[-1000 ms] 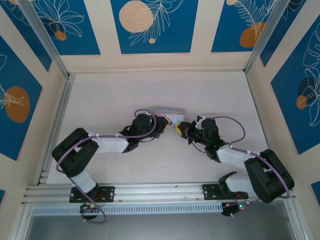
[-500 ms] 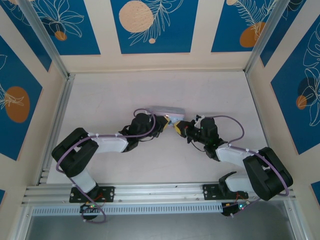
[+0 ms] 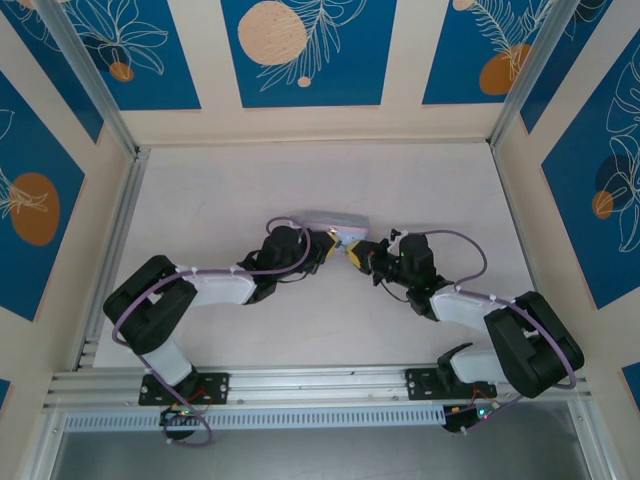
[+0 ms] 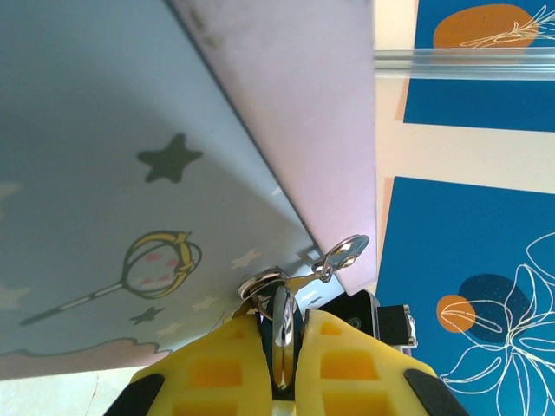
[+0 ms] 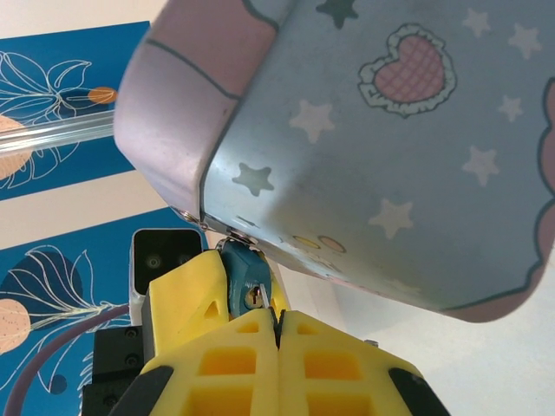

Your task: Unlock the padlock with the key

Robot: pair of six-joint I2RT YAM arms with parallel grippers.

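The padlock (image 5: 246, 282) is not open yet, as far as I can judge; it hangs at the corner of the tin (image 5: 390, 156), its loop apparently through the tin's clasp, and its keyhole faces the right wrist camera with nothing in it; so lock and tools have been brought together, and inserting and turning the key are left to do. In the left wrist view a small ring (image 4: 343, 252) dangles just beyond the lock, probably part of the tin's clasp; the key itself I cannot make out.

The left arm reaches from its base across the table (image 3: 250, 180) to the middle, elbow bent, wrist level; the left gripper (image 4: 282, 328) is nearly closed, its yellow fingers (image 4: 217, 373) clamped on a thin metal body seen edge-on, which I take for the padlock. The tin lies close to both sets of fingertips on their far side. The right arm mirrors it from the other side, forearm angled inward; the right gripper (image 5: 277, 328) points at the lock's face, fingers pressed almost together just below the keyhole; whether the key is pinched between them I cannot tell.
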